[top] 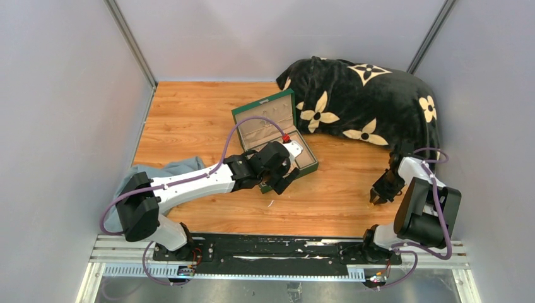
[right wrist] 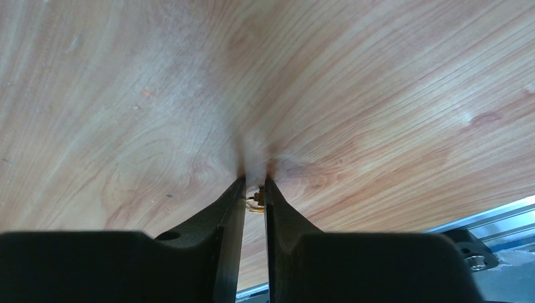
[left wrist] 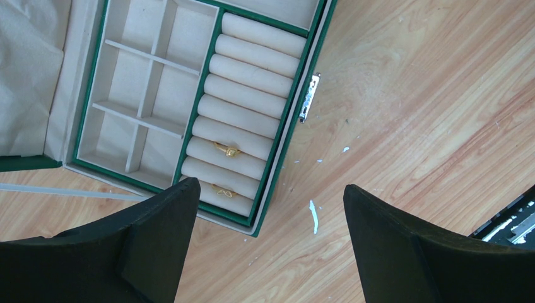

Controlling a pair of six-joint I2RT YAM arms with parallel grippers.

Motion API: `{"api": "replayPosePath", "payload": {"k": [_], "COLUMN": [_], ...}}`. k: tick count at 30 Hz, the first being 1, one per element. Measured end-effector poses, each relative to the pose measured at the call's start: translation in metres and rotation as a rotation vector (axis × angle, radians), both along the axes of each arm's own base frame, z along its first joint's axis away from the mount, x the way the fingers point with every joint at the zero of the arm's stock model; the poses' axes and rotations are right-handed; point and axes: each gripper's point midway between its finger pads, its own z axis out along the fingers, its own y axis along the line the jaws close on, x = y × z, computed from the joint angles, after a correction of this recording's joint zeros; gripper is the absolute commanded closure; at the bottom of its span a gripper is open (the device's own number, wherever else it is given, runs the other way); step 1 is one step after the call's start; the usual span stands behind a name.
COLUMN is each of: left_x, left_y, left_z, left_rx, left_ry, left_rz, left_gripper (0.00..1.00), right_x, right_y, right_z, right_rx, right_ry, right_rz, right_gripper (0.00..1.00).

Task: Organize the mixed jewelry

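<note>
— Where's the jewelry?
— My right pincer is clenched on a small gold ring, at four o'clock from the green box.
— And your left pincer?
— Released, above the box's near corner; two gold pieces sit in its rolls.

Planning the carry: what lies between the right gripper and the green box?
Bare wooden table between right gripper and green box, in the top view.

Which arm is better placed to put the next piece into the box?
Right: the right gripper pinches a small gold piece on the table; the left gripper hangs open and empty at the green box.
</note>
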Motion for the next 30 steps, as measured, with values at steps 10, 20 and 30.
{"api": "replayPosePath", "payload": {"k": [10, 20, 30], "left_x": [-0.001, -0.002, -0.004], "left_y": [-0.001, -0.002, -0.003], "left_z": [-0.003, -0.004, -0.004], "left_rx": [0.003, 0.001, -0.005], "left_ry": [0.009, 0.015, 0.025], "left_rz": [-0.006, -0.012, -0.014], "left_gripper": [0.12, 0.12, 0.13], "right_x": [-0.007, -0.011, -0.016], "right_y": [0.022, 0.043, 0.058], "right_z": [0.0, 0.012, 0.011], "right_rx": [0.102, 0.176, 0.154], "right_ry": [-0.027, -0.096, -0.059], "right_rz": [-0.005, -0.033, 0.048], "right_gripper": [0.72, 0.72, 0.69]}}
